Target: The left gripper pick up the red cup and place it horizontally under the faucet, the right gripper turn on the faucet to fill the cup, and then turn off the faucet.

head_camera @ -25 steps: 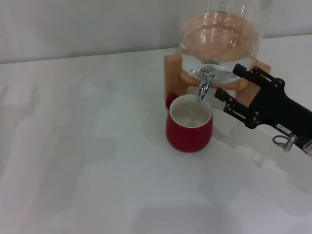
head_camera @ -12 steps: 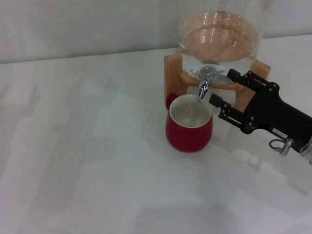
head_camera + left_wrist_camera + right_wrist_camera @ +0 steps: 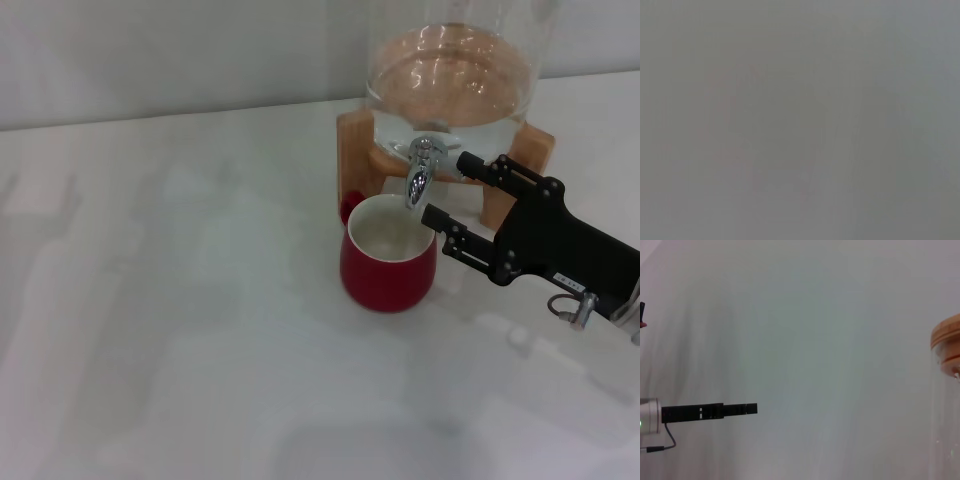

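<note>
Holding my right gripper [image 3: 443, 188] beside the faucet [image 3: 419, 176], jaws parted and gripping nothing, one jaw near the lever, red cup [image 3: 388, 253] upright on the white table [image 3: 180, 330] under the spout, left gripper held above the table.

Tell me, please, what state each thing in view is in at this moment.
red cup: upright on the table, directly under the spout, ungripped.
faucet: no stream visible.
glass dispenser: on its wooden stand, partly filled.
right gripper: open, jaws level with the faucet, not touching it.
left gripper: held above the table.
</note>
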Robot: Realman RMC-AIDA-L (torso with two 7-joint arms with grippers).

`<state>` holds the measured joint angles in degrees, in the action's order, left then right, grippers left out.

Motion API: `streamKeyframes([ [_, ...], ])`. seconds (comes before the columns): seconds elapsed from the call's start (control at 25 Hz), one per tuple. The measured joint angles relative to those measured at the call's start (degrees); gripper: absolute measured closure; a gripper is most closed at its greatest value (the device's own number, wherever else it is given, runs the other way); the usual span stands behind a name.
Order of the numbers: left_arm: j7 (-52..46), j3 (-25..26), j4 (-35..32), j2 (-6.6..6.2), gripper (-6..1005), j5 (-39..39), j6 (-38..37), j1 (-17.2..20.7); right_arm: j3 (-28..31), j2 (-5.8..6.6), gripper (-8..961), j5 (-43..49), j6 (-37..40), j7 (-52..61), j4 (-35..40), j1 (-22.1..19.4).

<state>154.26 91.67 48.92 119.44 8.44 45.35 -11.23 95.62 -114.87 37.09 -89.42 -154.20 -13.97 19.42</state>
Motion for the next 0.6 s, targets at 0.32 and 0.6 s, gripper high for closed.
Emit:
streamKeyframes([
  [0.32,0.0,-0.2,0.0,0.0,199,0.0,0.0,0.0,1.4,0.16,279,-0.6,0.5,-0.5,0.0,-0.1],
  [0.6,0.0,-0.2,0.2,0.0,199,0.0,0.0,0.2,5.1,0.88,279,-0.7,0.4,-0.6,0.1,-0.7],
])
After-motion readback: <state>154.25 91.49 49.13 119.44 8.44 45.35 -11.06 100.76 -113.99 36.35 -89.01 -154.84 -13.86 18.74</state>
